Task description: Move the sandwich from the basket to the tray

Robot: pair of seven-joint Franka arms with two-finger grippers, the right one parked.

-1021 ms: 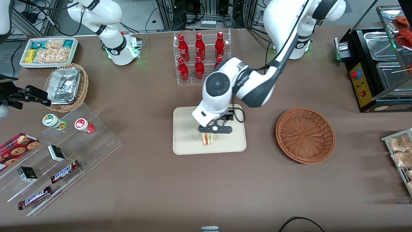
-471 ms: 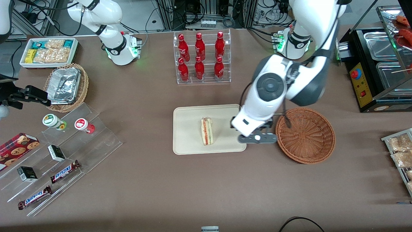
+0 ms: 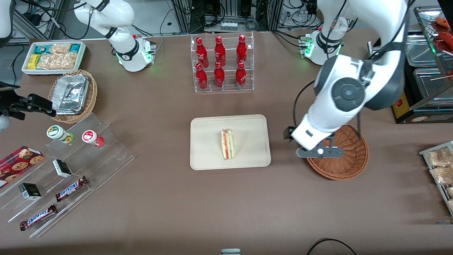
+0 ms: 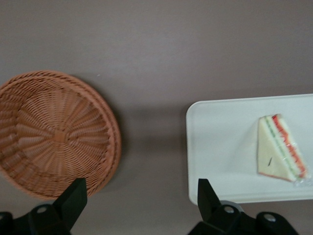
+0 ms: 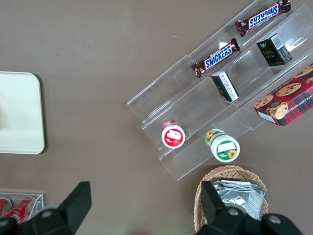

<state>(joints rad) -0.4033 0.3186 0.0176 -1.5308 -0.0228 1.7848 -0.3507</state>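
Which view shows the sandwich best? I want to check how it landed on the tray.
The left wrist view: the sandwich fills more of the picture, lying on the tray, apart from the open gripper. The front view shows it smaller, its filling edge visible, mid-tray. The right wrist view shows only a bare tray corner.

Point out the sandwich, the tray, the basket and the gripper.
sandwich [image 3: 227, 144], front view, on its layered edge.
tray [image 3: 207, 141], front view, on bare floor beside the sandwich.
basket [image 4: 54, 134], left wrist view, on the woven bottom.
gripper [image 3: 320, 151], front view, above the basket's rim, fingers open.
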